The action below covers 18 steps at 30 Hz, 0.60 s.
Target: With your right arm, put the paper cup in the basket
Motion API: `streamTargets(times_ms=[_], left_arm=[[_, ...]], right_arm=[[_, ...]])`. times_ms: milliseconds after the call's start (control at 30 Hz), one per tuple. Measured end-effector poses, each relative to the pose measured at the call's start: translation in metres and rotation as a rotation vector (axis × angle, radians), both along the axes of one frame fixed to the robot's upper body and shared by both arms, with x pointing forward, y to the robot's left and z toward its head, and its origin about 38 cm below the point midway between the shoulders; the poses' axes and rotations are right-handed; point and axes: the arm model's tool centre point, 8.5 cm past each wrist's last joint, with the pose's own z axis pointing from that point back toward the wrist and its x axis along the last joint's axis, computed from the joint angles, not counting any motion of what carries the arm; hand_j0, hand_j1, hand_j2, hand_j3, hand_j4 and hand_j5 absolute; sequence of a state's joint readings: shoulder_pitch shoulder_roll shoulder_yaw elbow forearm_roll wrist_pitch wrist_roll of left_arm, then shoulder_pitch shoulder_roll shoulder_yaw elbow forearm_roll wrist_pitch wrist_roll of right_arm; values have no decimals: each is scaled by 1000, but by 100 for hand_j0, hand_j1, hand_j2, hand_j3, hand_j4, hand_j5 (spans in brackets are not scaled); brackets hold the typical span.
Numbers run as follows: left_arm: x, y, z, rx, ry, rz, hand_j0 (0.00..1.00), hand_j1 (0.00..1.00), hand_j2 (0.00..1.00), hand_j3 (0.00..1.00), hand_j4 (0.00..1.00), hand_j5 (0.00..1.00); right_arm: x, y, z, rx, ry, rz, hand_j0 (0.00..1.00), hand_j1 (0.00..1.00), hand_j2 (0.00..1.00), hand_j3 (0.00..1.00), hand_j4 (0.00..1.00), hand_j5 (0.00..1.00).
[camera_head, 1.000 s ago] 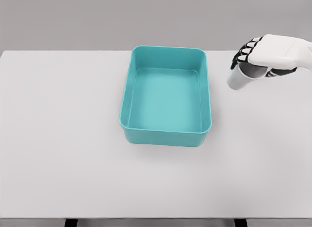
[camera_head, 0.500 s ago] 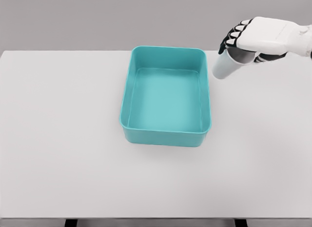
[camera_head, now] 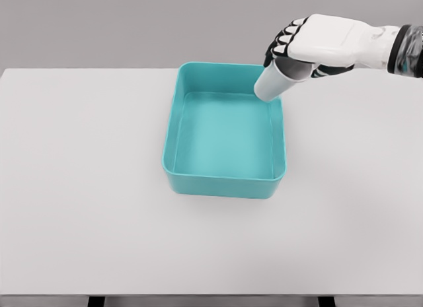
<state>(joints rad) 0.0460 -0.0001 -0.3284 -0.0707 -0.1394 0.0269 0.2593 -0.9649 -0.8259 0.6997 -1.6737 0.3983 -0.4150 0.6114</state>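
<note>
A teal rectangular basket (camera_head: 225, 185) stands on the white table, a little right of centre, with nothing inside it. My right hand (camera_head: 310, 46) comes in from the right edge and is shut on a white paper cup (camera_head: 273, 84). The cup hangs tilted in the air, its base pointing down and to the left, over the basket's far right corner. The left arm is out of view.
The white table (camera_head: 79, 188) spans the whole view, with its front edge near the bottom of the picture. A grey wall stands behind it.
My right hand has carried the cup up and to the left, from beside the basket's right side to above its far right corner.
</note>
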Motion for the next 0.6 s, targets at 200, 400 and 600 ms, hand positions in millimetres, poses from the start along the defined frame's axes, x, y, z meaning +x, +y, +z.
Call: streamTargets(times_ms=[200, 400, 600], left_arm=[[0, 0, 0, 0, 0, 0, 100, 100, 100, 100, 100, 100], [0, 0, 0, 0, 0, 0, 100, 100, 100, 100, 100, 100], [0, 0, 0, 0, 0, 0, 100, 100, 100, 100, 100, 100]], right_arm=[[1, 22, -6, 5, 14, 42, 73, 73, 73, 73, 73, 73], [0, 41, -20, -10, 44, 75, 73, 73, 73, 73, 73, 73], [-2, 55, -38, -40, 83, 106, 73, 73, 73, 73, 73, 73]])
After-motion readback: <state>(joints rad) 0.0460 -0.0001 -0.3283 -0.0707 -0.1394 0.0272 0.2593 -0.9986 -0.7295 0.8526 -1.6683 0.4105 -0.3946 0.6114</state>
